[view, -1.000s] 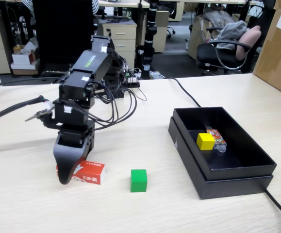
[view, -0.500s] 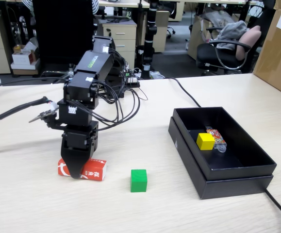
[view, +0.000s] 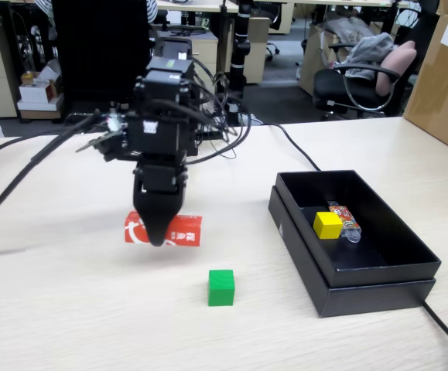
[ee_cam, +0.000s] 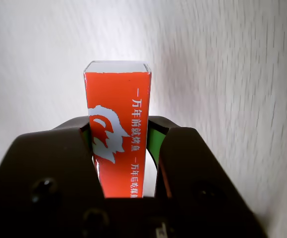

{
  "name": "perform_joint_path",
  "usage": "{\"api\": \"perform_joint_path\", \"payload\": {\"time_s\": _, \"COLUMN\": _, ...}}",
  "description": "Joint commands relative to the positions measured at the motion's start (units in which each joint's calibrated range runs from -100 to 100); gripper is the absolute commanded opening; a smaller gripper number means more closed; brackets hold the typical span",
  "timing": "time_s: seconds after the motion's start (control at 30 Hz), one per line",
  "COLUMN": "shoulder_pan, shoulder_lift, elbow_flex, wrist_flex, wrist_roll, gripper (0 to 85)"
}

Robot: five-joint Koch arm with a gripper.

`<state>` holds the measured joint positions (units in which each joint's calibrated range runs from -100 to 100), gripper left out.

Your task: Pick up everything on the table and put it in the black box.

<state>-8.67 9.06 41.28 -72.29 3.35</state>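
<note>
Setting: office room with desks and chairs behind; wide beige table [view: 69, 309] in front.
Gripper: the gripper [view: 159, 238] points down at the table's left-centre, jaws clamped on the red-and-white carton [ee_cam: 117, 134]; the wrist view shows the carton squeezed between both jaws.
Carton: held near its middle, lying level across the jaws just above the tabletop or touching it; which one cannot be told.
Green cube: the green cube [view: 221, 287] sits on the table, near and right of the gripper.
Black box: the black box [view: 378, 270] at right holds the yellow cube [view: 327, 224] and a small packet [view: 346, 220].
Risks: the long carton could pivot or slip in the narrow grip during the carry; a low swing right could knock the green cube or catch the box's left wall.
</note>
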Motion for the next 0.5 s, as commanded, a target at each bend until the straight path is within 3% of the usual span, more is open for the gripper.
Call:
{"api": "perform_joint_path", "payload": {"time_s": 0.0, "shoulder_pan": 2.9, "shoulder_lift": -9.0, "elbow_flex": 1.1, "wrist_flex": -0.3, "wrist_roll": 1.1, "gripper": 4.5}}
{"api": "perform_joint_path", "payload": {"time_s": 0.47, "shoulder_pan": 17.6, "shoulder_lift": -18.5, "elbow_flex": 1.0, "wrist_flex": -0.3, "wrist_roll": 4.5, "gripper": 4.5}}
